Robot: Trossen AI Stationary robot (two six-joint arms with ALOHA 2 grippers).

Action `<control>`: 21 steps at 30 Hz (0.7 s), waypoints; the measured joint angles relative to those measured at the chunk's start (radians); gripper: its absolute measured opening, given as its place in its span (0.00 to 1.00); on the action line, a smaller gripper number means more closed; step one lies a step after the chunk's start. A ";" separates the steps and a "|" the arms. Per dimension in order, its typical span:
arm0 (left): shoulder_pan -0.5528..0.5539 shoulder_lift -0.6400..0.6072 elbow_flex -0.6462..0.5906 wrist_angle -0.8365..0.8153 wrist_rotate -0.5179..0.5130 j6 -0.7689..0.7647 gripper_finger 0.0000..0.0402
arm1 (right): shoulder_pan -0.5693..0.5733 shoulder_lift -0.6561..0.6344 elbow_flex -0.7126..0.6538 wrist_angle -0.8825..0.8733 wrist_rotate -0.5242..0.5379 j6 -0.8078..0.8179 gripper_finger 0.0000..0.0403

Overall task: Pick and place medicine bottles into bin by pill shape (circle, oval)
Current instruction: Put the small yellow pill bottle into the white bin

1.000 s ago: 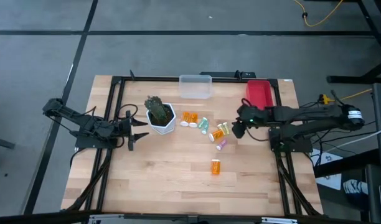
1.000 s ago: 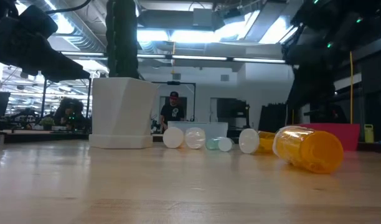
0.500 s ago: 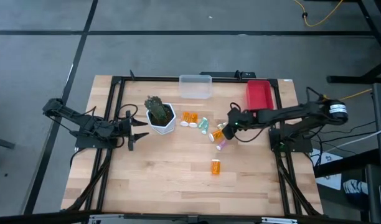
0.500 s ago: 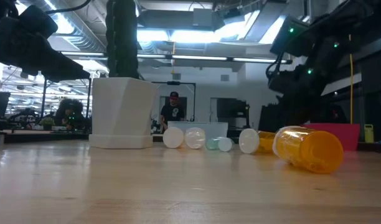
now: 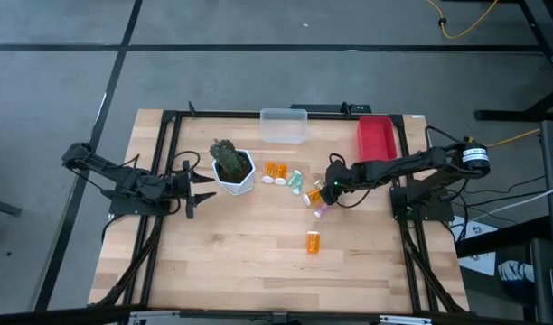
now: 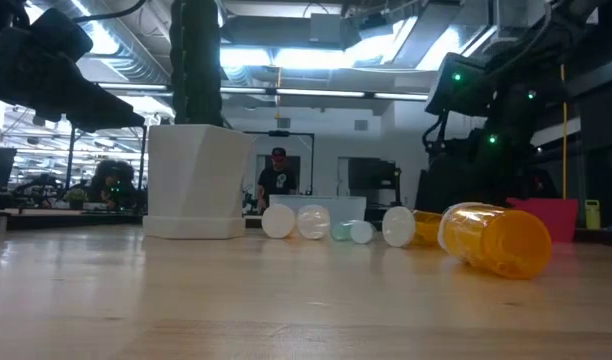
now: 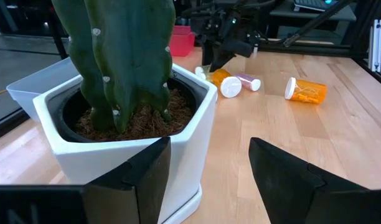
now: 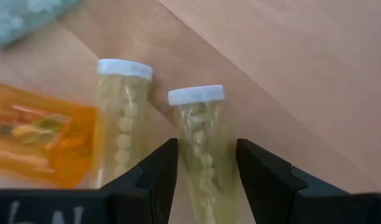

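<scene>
Several small pill bottles lie on their sides mid-table: three orange ones (image 5: 275, 170), two teal ones (image 5: 296, 181), two pale yellow ones (image 5: 314, 194), a pink one (image 5: 321, 210) and an orange one (image 5: 313, 241) nearer the front. My right gripper (image 5: 327, 190) is open just above the yellow pair. In the right wrist view (image 8: 208, 177) its fingers stand on either side of one yellow bottle (image 8: 202, 134), beside the other yellow bottle (image 8: 121, 118). My left gripper (image 5: 201, 185) is open and empty beside the white plant pot (image 5: 233, 171).
A clear bin (image 5: 284, 125) and a red bin (image 5: 377, 135) stand at the far edge. The pot with its cactus (image 7: 125, 68) stands just in front of my left gripper. There is bare wood toward the near edge, around the lone orange bottle (image 6: 496, 238).
My right gripper has come down over the bottle cluster, and now stands over the yellow pair. The bottles have stayed where they were.
</scene>
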 joint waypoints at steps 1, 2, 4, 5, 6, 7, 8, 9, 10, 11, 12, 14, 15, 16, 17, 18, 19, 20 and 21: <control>0.000 0.000 0.000 0.000 0.000 0.000 0.53 | 0.000 0.007 0.001 0.000 0.002 -0.001 0.41; 0.000 0.000 0.000 0.000 0.000 0.000 0.53 | 0.000 0.010 0.003 0.000 0.004 -0.005 0.41; 0.000 0.000 0.000 0.000 0.000 0.000 0.53 | 0.001 0.014 0.003 0.000 0.005 -0.015 0.41; 0.000 0.000 0.000 0.000 0.000 0.000 0.53 | 0.001 0.014 0.003 0.000 0.005 -0.026 0.41; 0.000 0.000 0.000 0.000 0.000 0.000 0.53 | 0.001 0.014 0.003 0.000 0.004 -0.030 0.41; 0.000 0.000 0.000 0.000 0.000 0.000 0.53 | 0.001 0.014 0.003 0.000 0.004 -0.030 0.41; 0.000 0.000 0.000 0.000 0.000 0.000 0.53 | 0.001 0.014 0.003 0.000 0.005 -0.029 0.41; 0.000 0.000 0.000 0.000 0.000 0.000 0.53 | 0.001 0.014 0.003 0.001 0.007 -0.030 0.41; 0.000 0.000 0.000 0.000 0.000 0.000 0.53 | 0.001 0.014 0.003 0.001 0.007 -0.029 0.41; 0.000 0.000 0.000 0.000 0.000 0.000 0.53 | 0.001 0.014 0.002 0.001 0.007 -0.029 0.41; 0.000 0.000 0.000 0.000 0.000 0.000 0.53 | 0.001 0.014 0.002 0.001 0.008 -0.026 0.40; 0.000 0.000 0.000 0.000 0.000 0.000 0.53 | 0.001 0.015 0.002 0.001 0.010 -0.027 0.37; 0.000 0.000 0.000 0.000 0.000 0.000 0.53 | 0.001 0.015 0.002 0.001 0.011 -0.027 0.35; 0.000 0.000 0.000 0.000 0.000 0.000 0.53 | 0.001 0.015 0.002 0.001 0.016 -0.027 0.33; 0.000 0.000 0.000 0.000 0.000 0.000 0.53 | 0.001 0.015 0.002 0.002 0.021 -0.027 0.31; 0.000 0.000 0.000 0.000 0.000 0.000 0.53 | 0.001 0.015 0.002 0.002 0.025 -0.026 0.30; 0.000 0.000 0.000 0.000 0.000 0.000 0.53 | 0.001 0.016 0.002 0.003 0.026 -0.026 0.28; 0.000 0.000 0.000 0.000 0.000 0.000 0.53 | 0.001 0.016 0.002 0.004 0.026 -0.027 0.27; 0.000 0.000 0.000 0.000 0.000 0.000 0.53 | 0.001 0.016 0.001 0.005 0.027 -0.027 0.26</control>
